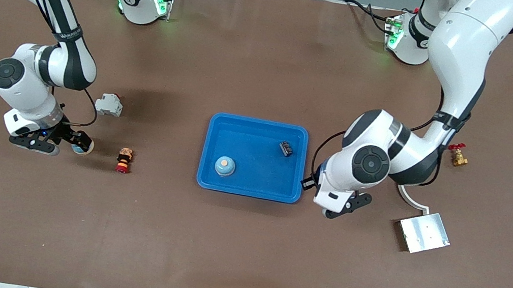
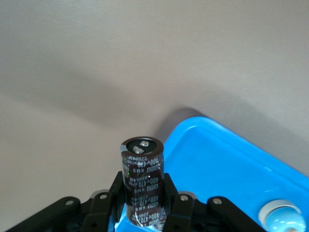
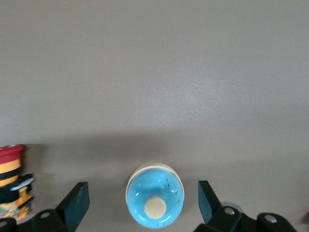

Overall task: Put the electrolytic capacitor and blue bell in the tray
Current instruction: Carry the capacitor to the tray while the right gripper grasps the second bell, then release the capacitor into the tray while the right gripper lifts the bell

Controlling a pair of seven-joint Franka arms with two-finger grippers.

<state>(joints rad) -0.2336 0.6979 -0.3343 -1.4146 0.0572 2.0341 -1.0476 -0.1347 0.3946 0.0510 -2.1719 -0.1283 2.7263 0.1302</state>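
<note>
Left gripper (image 2: 144, 212) clamping capacitor (image 2: 143, 179) upright, hovering lower right of tray (image 1: 249, 192). Right gripper (image 3: 142, 203), jaws apart, straddling blue bell (image 3: 155, 202) at frame's lower left. Second bell (image 1: 225, 165) sitting in tray.

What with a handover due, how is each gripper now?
Left gripper: shut on the electrolytic capacitor.
Right gripper: open, straddling a blue bell.

Glossy blue plastic tray (image 1: 259, 129), matt brown table covering (image 1: 239, 254) (smooth), shiny sleeved capacitor (image 2: 143, 183), brushed metal plate (image 1: 425, 232)
</note>
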